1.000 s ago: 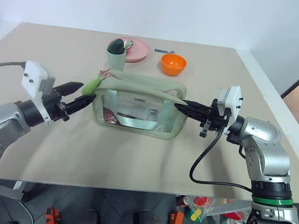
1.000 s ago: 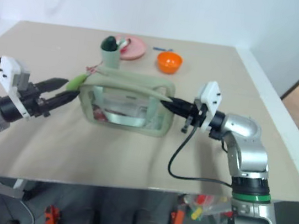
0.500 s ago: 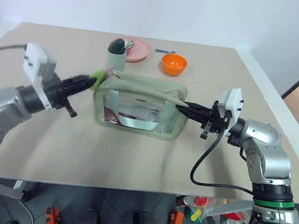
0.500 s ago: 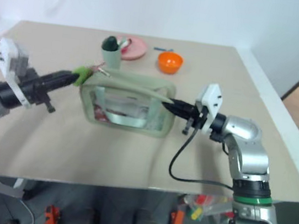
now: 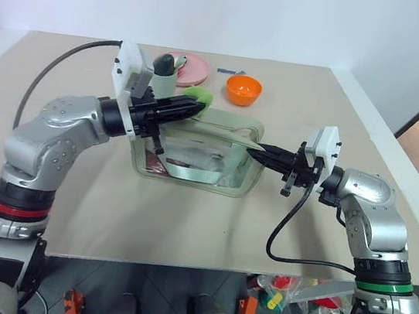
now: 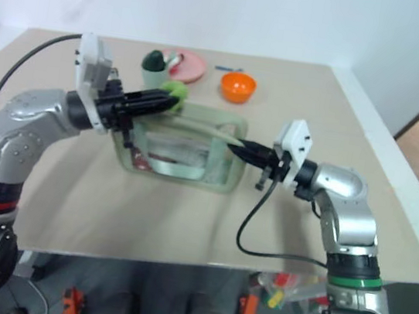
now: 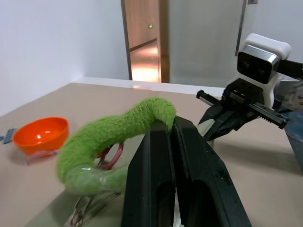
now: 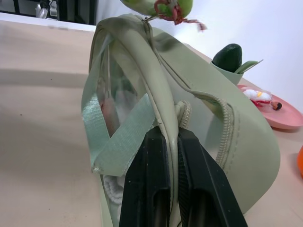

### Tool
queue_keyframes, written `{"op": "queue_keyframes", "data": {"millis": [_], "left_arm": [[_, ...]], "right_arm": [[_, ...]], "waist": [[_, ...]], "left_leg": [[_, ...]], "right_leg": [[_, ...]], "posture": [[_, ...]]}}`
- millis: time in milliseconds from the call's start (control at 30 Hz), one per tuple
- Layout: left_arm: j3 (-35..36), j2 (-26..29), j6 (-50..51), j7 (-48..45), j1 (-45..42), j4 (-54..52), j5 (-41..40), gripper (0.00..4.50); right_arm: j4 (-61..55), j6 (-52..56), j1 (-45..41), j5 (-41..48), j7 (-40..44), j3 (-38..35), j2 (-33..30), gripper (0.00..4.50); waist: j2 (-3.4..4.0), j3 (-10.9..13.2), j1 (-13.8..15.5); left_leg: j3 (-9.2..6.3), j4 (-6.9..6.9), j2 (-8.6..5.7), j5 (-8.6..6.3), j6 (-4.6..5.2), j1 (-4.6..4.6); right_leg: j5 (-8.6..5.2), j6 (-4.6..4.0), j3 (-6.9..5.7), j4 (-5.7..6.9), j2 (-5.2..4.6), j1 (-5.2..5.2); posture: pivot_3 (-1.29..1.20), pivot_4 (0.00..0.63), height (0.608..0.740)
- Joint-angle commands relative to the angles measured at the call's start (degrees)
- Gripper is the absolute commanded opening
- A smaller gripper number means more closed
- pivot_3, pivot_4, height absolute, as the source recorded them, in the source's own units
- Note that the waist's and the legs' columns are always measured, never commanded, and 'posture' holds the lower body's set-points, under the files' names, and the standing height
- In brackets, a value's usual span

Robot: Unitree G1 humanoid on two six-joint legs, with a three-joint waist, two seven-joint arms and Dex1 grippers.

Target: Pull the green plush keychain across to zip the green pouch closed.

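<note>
Green pouch (image 5: 195, 151): mid-table, strap end pinched by clenched right gripper (image 5: 260, 154) at its right | green plush keychain (image 5: 199, 96): above pouch's far top edge, clamped in left gripper (image 5: 193, 106) | pale green cup (image 5: 162, 82), orange bowl (image 5: 243, 89), pink plate (image 5: 193, 69): far side.

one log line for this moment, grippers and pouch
left gripper: shut on keychain | right gripper: shut on pouch end | zip: partway
</note>
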Motion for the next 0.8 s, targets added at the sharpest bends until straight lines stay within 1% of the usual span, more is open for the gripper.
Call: {"op": "queue_keyframes", "data": {"millis": [33,200,300,433,500,533,567,633,733,767,800], "left_arm": [[-1.51,-1.86,-2.55,-1.87,-3.41,2.03,2.21,0.03],[-2.4,1.04,-1.53,-6.22,-2.15,2.04,4.24,0.03],[-1.57,2.69,0.72,-7.87,-1.02,-0.34,2.69,0.99],[-0.22,7.22,2.73,-9.94,0.7,-3.26,2.48,2.38],[0.95,8.62,2.77,-9.39,0.24,-3.57,2.84,3.01],[1.83,9.12,3.17,-8.77,-0.06,-3.83,2.58,3.44],[2.86,9.9,4.03,-8.2,-0.11,-4.49,2.07,3.76],[4.87,12.16,6.03,-7.6,1.56,-6.87,1.24,4.4],[9.76,14.14,7.74,-4.49,7.73,-11.08,0.23,4.46],[11.31,14.23,7.96,-3.33,9.52,-12.0,-0.04,4.46],[14.43,12.66,8.24,-0.18,11.79,-12.62,-0.93,4.46]], "right_arm": [[-2.68,-0.3,0.35,0.04,-0.55,-0.75,-0.88,0.0],[-3.35,-0.09,0.86,0.15,-1.06,-1.0,-1.29,0.0],[-3.12,-0.16,0.82,0.13,-1.07,-0.98,-1.51,0.0],[-2.33,-0.29,0.12,0.06,-0.76,-0.61,-1.53,0.0],[-1.94,-0.43,-0.24,-0.01,-0.59,-0.38,-1.38,0.0],[-1.79,-0.52,-0.42,-0.05,-0.51,-0.25,-1.28,0.0],[-1.55,-0.54,-0.73,-0.05,-0.45,-0.11,-1.11,0.0],[-1.05,-0.74,-1.3,-0.08,-0.18,0.2,-0.85,0.0],[-0.28,-1.09,-2.09,-0.04,0.24,0.52,-0.65,0.0],[-0.11,-1.15,-2.29,0.0,0.32,0.57,-0.61,0.0],[0.04,-1.18,-2.57,0.05,0.37,0.64,-0.5,0.0]], "waist": [[0.0,0.0,0.08],[0.0,0.0,-0.01],[0.0,0.0,0.05],[0.01,0.0,0.0],[0.0,0.0,0.05],[0.0,0.0,0.06],[0.0,0.0,0.07],[0.0,0.01,-0.1],[0.01,0.0,-0.28],[0.01,0.0,-0.29],[0.0,0.01,-0.18]], "left_leg": [[0.0,0.0,-0.01,0.0,0.0,0.0],[0.01,0.0,-0.01,0.0,0.0,-0.01],[0.0,-0.01,0.0,0.0,0.0,-0.01],[0.04,-0.01,-0.01,0.0,0.0,-0.03],[-0.01,-0.01,-0.01,0.0,0.0,-0.03],[-0.02,0.0,-0.01,0.0,0.0,-0.03],[-0.02,0.0,-0.01,0.0,0.0,-0.02],[-0.01,0.01,-0.01,0.0,0.0,-0.02],[0.04,-0.04,0.01,0.0,0.0,0.0],[0.04,-0.07,0.02,-0.01,0.0,0.02],[0.03,-0.1,0.04,-0.01,0.01,0.03]], "right_leg": [[0.0,0.0,0.0,0.0,-0.01,0.01],[0.01,0.01,0.05,0.0,0.01,-0.02],[-0.01,0.02,0.02,0.0,0.0,-0.02],[-0.01,0.03,0.06,-0.01,-0.02,-0.04],[-0.01,0.03,0.02,-0.01,-0.02,-0.02],[-0.01,0.03,0.0,0.0,-0.01,-0.02],[-0.01,0.03,0.01,0.0,-0.02,-0.01],[-0.01,0.03,0.02,0.0,-0.01,-0.01],[-0.03,0.02,0.08,0.0,0.0,-0.04],[-0.06,0.01,0.07,0.0,-0.01,-0.03],[-0.08,-0.02,0.06,0.0,0.0,-0.03]], "posture": [[0.0,0.15,0.74],[0.0,0.15,0.74],[0.0,0.15,0.74],[0.0,0.15,0.74],[0.0,0.15,0.74],[0.0,0.15,0.74],[0.0,0.15,0.74],[0.0,0.15,0.74],[0.0,0.15,0.74],[0.0,0.15,0.74],[0.0,0.15,0.74]]}}
